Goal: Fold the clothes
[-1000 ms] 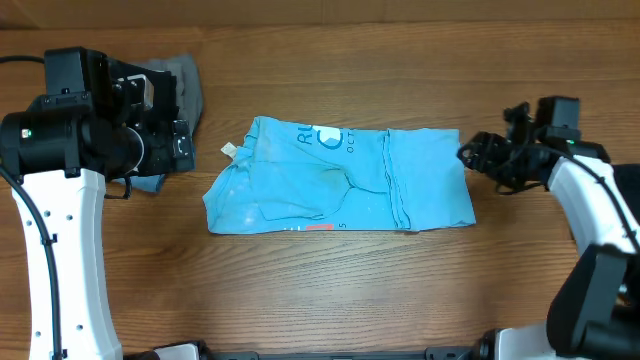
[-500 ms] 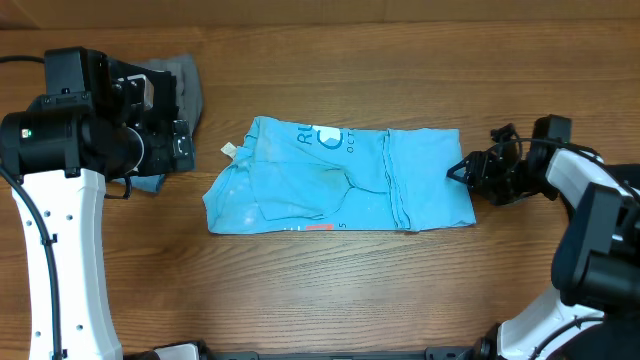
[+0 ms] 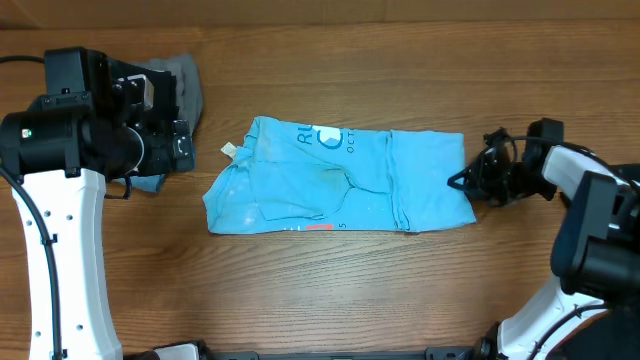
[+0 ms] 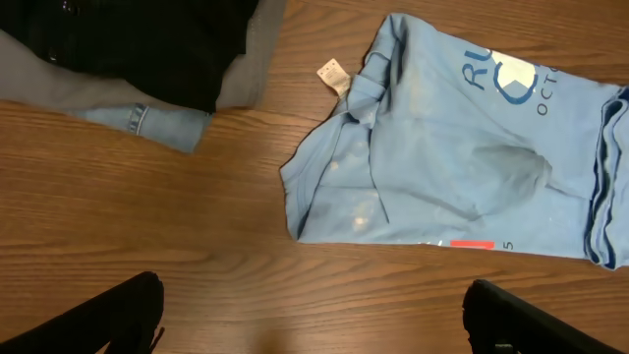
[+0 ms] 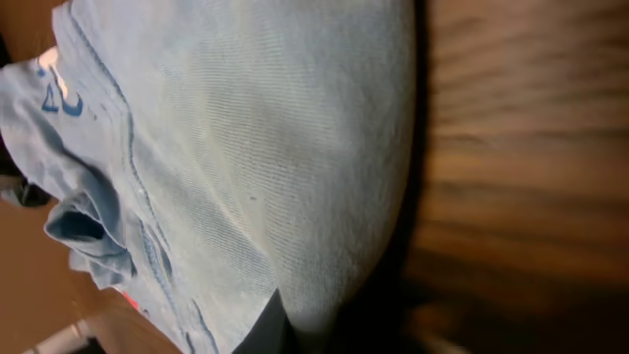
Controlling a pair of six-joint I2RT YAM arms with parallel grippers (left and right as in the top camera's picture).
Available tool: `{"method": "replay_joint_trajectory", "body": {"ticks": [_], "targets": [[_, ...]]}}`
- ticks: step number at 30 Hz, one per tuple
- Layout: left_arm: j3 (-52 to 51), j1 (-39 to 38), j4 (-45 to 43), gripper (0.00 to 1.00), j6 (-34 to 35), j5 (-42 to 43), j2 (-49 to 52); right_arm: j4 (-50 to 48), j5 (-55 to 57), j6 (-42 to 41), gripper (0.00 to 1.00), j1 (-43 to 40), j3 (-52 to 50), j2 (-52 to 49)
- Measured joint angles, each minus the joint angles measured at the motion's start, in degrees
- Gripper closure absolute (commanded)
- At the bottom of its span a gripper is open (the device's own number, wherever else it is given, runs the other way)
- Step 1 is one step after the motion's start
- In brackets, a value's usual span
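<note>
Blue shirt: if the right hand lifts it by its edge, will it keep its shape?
Probably not. The blue shirt lies in soft wrinkles and folds, so it would likely droop from the right hand. It looks thin and light. Pushed, it would probably bunch on the table rather than slide whole.

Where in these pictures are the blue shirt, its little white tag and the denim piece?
blue shirt point(image 3: 300, 190), overhead view, on the middle of its cloth.
white tag point(image 4: 333, 74), left wrist view, on the tag's face at the shirt's edge.
denim piece point(image 4: 157, 123), left wrist view, on its stitched hem.
</note>
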State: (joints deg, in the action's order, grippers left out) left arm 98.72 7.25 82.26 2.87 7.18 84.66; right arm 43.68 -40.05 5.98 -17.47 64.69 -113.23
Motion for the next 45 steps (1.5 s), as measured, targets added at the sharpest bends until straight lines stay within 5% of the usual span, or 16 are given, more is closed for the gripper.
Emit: {"method": "replay_joint_trajectory", "body": {"ticks": [14,30,45], "targets": [[0.0,0.0,0.0,0.0,0.0,0.0,0.0,15.02,13.42,-4.35,0.96,-2.29,11.45,7.56],[0.0,0.0,0.0,0.0,0.0,0.0,0.0,13.27,28.35,-15.56,0.95,28.55,11.5,7.58],[0.0,0.0,0.0,0.0,0.0,0.0,0.0,5.75,30.53,-23.1,0.9,35.91,11.5,7.58]]}}
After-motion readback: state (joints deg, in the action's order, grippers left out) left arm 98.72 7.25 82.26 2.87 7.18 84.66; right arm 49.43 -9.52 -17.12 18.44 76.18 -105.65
